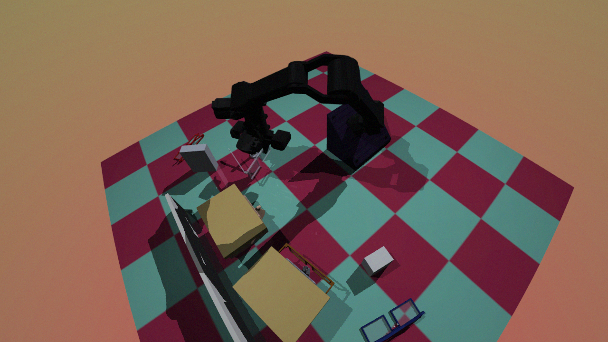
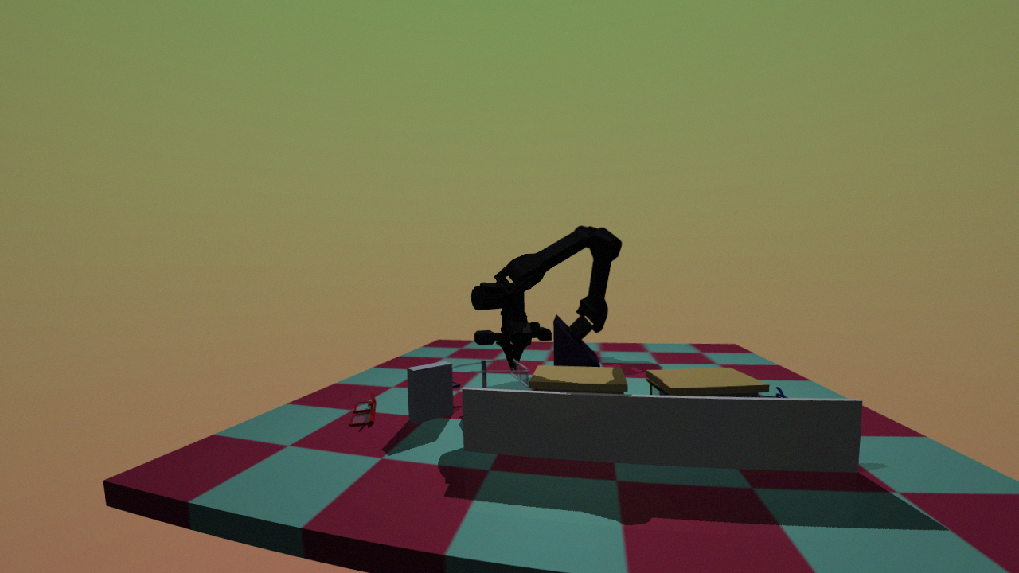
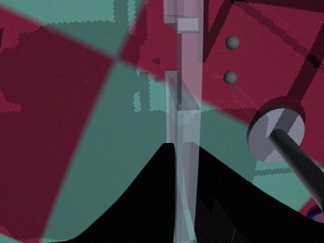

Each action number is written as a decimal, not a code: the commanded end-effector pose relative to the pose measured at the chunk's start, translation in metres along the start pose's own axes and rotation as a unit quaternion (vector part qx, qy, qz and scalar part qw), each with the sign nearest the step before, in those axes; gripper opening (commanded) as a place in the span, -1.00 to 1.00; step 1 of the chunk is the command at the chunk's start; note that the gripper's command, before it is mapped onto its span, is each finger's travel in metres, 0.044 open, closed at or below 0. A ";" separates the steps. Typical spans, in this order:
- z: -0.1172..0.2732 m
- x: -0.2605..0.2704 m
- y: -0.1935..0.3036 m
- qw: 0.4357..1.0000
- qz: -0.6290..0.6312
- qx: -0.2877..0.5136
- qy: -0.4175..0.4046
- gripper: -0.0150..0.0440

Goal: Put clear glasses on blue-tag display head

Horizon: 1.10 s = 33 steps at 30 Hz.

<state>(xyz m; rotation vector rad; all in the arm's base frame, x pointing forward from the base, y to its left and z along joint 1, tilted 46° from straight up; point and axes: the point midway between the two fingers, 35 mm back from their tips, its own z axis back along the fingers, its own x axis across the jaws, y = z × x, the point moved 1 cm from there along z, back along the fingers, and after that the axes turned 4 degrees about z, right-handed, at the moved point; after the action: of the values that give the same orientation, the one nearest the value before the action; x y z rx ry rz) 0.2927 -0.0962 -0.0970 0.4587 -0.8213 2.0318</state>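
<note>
My gripper [image 1: 264, 150] [image 2: 512, 365] [image 3: 178, 153] points down, shut on the clear glasses [image 2: 523, 375] [image 3: 190, 67] by the front frame. They are off the table, left of the robot base in the top view, with temples spread out. Two small grey balls [image 3: 232, 42] [image 3: 230, 77] show beside the frame. Two display heads stand under flat tan tops. One top [image 1: 231, 219] [image 2: 577, 378] is closer to the glasses, with a brown nose [image 1: 258, 208] showing. The other top [image 1: 280, 293] [image 2: 708, 380] has a grey nose [image 1: 306, 270] and orange glasses [image 1: 309, 264] in front. No blue tag is visible.
A thin post [image 2: 484, 374] on a round base [image 3: 260, 145] stands close to the glasses. Also there: a grey upright block [image 1: 202, 159] [image 2: 430, 393], red glasses [image 2: 373, 410], a long wall [image 2: 662, 434] behind the heads, a white block [image 1: 378, 258] and blue glasses [image 1: 408, 321].
</note>
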 end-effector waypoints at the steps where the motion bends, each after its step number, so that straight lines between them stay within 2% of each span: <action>1: -0.001 0.001 -0.002 1.000 -0.001 -0.002 -0.002 -0.49; 25: 0.001 0.001 0.008 1.000 -0.001 -0.002 -0.002 -0.49; 33: 0.042 0.000 0.010 1.000 -0.001 -0.001 -0.001 -0.49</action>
<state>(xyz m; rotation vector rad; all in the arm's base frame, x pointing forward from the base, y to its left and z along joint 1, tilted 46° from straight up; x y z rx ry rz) 0.2850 -0.1121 -0.0860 0.4704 -0.8276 2.0232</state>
